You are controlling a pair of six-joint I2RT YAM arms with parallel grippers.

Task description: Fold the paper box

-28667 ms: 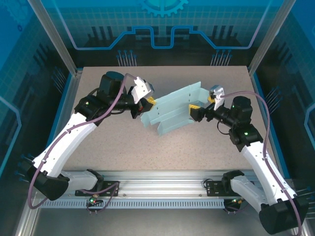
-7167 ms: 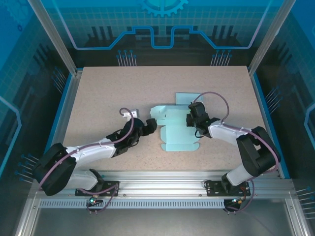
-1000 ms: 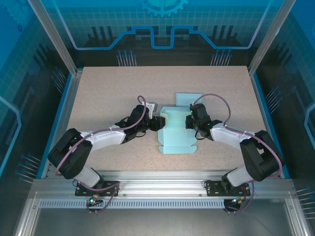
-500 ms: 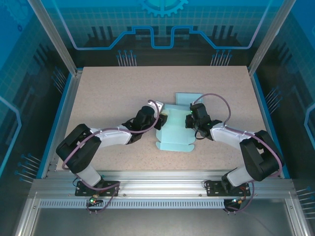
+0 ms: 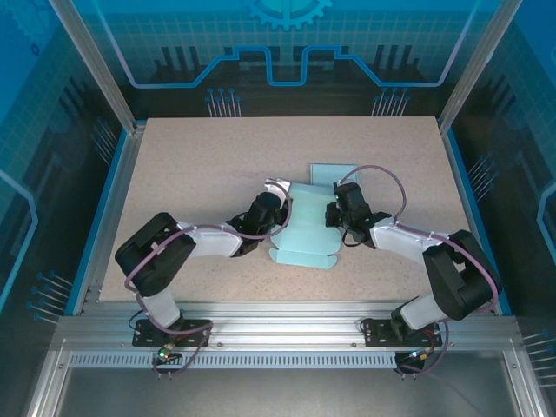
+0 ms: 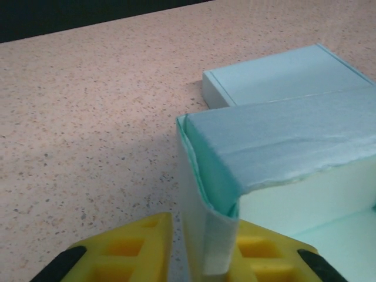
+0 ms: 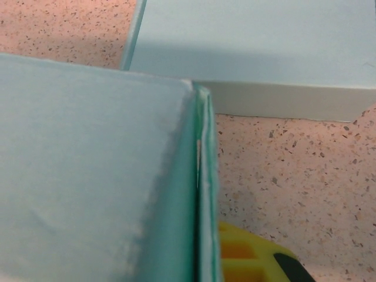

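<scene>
— Where's the box [image 5: 306, 228]?
— Middle of the counter [image 5: 191, 165], partly folded, with a flat teal piece [image 5: 333, 172] just behind it.
— And the claws?
— The right claw [image 5: 333, 215] is clenched on the right wall. The left claw [image 5: 281, 212] has its yellow fingers [image 6: 135, 249] either side of the left wall — pinching or not, I cannot tell.

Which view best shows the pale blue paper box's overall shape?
Top external: the whole pale blue paper box is in frame. Left wrist shows one upright corner wall between the left jaws; right wrist, a wall's top edge.
</scene>
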